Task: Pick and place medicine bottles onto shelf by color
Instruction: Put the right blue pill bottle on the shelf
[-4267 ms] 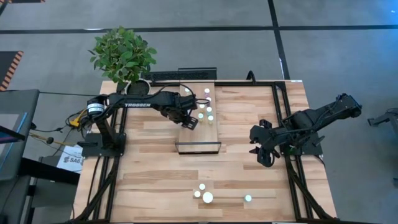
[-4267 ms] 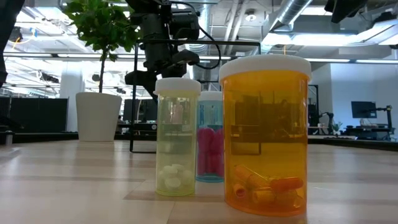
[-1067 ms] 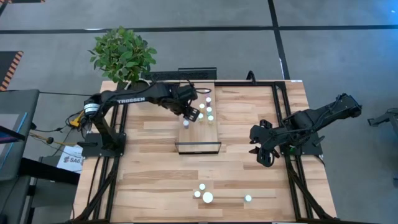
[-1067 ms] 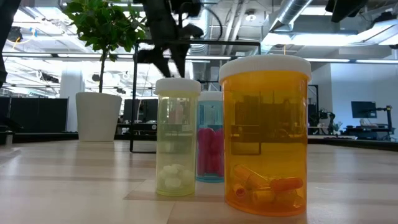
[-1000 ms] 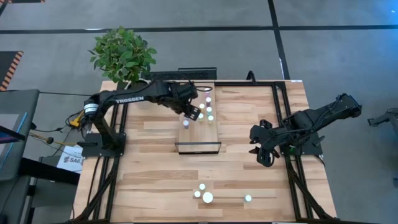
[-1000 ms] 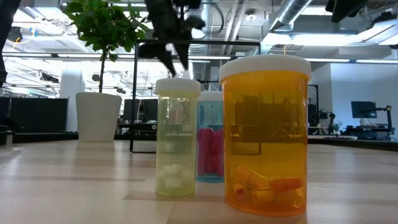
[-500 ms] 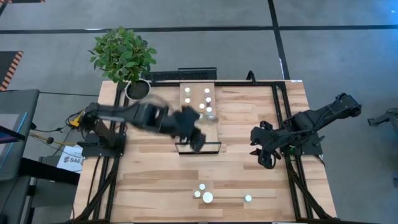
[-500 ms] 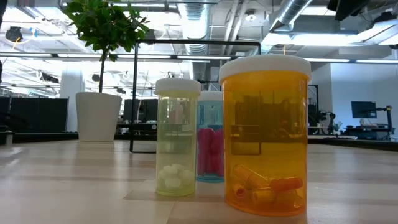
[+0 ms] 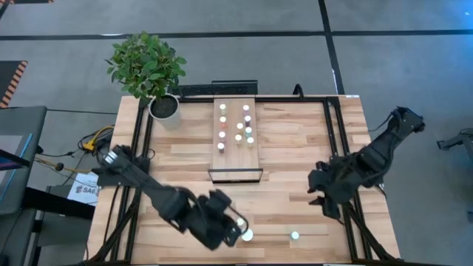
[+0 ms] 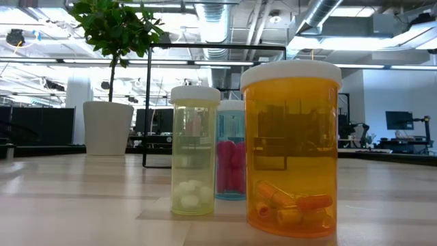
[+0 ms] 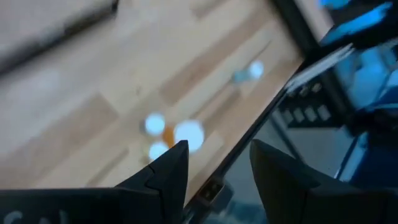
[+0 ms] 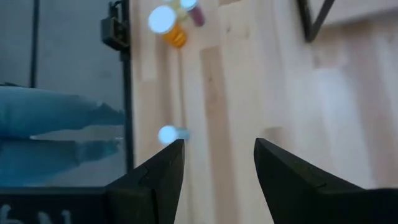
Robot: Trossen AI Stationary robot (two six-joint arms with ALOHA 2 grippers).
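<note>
Three medicine bottles stand together near the table's near edge: a large orange one (image 10: 292, 147), a yellow-green one (image 10: 194, 150) and a teal one with pink pills (image 10: 231, 154). A fourth small bottle (image 9: 295, 236) stands alone to their right. The shelf (image 9: 236, 159), a light-wood plank, lies at the far middle with several bottles (image 9: 238, 127) standing on it. My left gripper (image 9: 233, 225) is open and empty, above and just left of the cluster, whose white caps (image 11: 188, 134) show beyond its fingers. My right gripper (image 9: 325, 203) is open and empty at the right, with the lone bottle (image 12: 166, 134) ahead of it.
A potted plant in a white pot (image 9: 164, 107) stands at the far left corner. Dark metal frame rails (image 9: 332, 133) run along the table's sides. Bare tabletop lies between the shelf and the near bottles.
My left arm has swung away from the shelf at the far side, across the table to the near edge, and now hovers by the bottle cluster. My right arm has shifted a little toward the near edge, its elbow raised.
</note>
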